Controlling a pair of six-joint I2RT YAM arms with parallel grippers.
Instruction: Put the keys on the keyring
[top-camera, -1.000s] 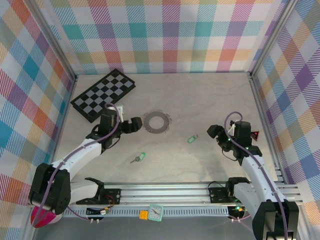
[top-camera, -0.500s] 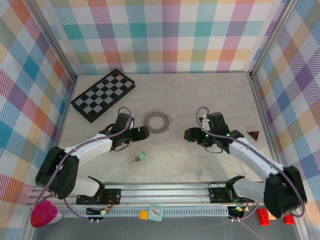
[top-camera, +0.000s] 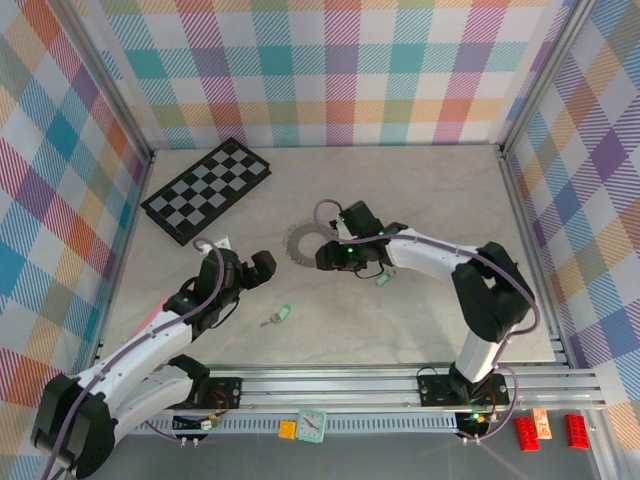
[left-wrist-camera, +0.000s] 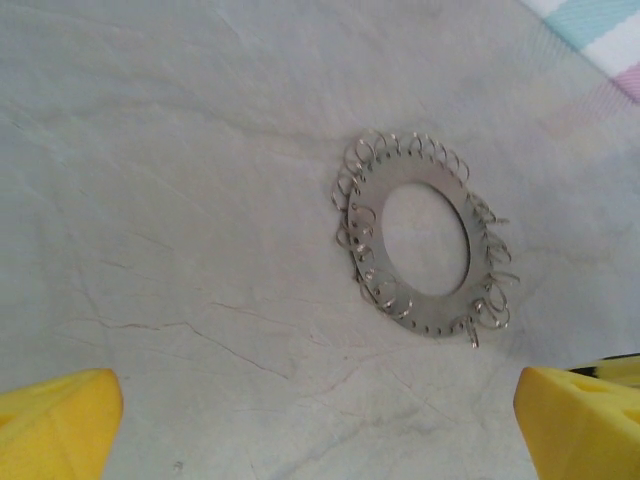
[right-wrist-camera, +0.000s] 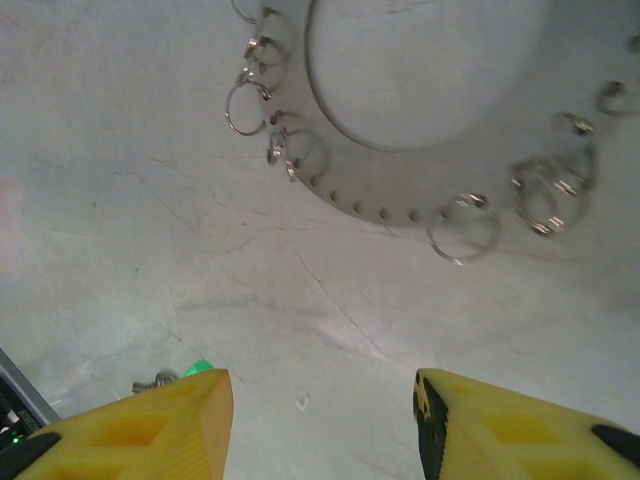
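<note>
The left gripper (left-wrist-camera: 315, 425) is spread wide, its two yellow fingertips (left-wrist-camera: 55, 425) showing at the near left and near right corners, with bare table between them. The table (left-wrist-camera: 180, 200) is pale grey, marbled with fine dark veins. The keyring (left-wrist-camera: 410, 180) lies flat on it, farther out than the fingertips and right of the middle, well apart from both. It is a thin grey metal plate with a wide oval hole through which the table shows. Small wire loops (left-wrist-camera: 495, 295) hang all round its rim, some overlapping and some sticking outward. At the far right corner a strip of checked wall (left-wrist-camera: 600, 25) shows, teal, white and pink.
</note>
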